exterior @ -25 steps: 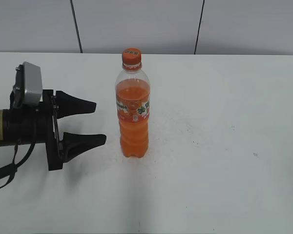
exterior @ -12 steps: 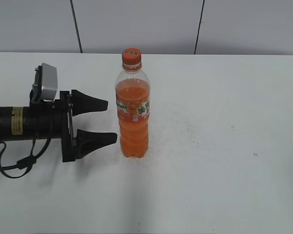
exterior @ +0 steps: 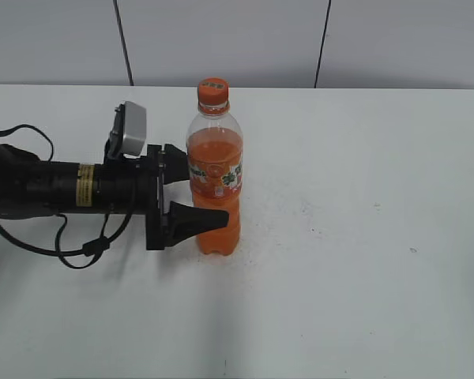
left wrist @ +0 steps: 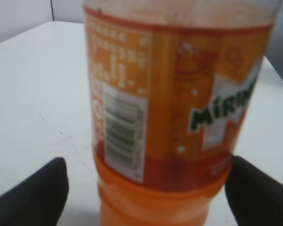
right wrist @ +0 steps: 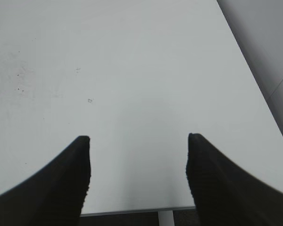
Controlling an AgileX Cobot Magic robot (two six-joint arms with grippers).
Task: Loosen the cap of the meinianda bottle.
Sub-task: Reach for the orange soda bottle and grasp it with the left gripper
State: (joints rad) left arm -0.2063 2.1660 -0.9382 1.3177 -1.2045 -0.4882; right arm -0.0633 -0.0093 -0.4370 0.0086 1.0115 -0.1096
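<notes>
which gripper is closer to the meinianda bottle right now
Left. The left gripper straddles the meinianda bottle, jaws open on either side of its lower body. The right gripper sits over bare table, bottle out of its view.

The white table [exterior: 363, 237] carries the meinianda bottle [exterior: 216, 189], standing upright; faintly speckled.

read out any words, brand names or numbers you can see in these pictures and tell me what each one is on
"MIRIN", cut off where the label curves away: on the label of the meinianda bottle, left wrist view.
Barcode and small print beside it on the label: too blurred to read.
Pale mark on the cap: too small to read.
Yellow sticker on the left arm: print too small to read.
Right wrist view: no text.
</notes>
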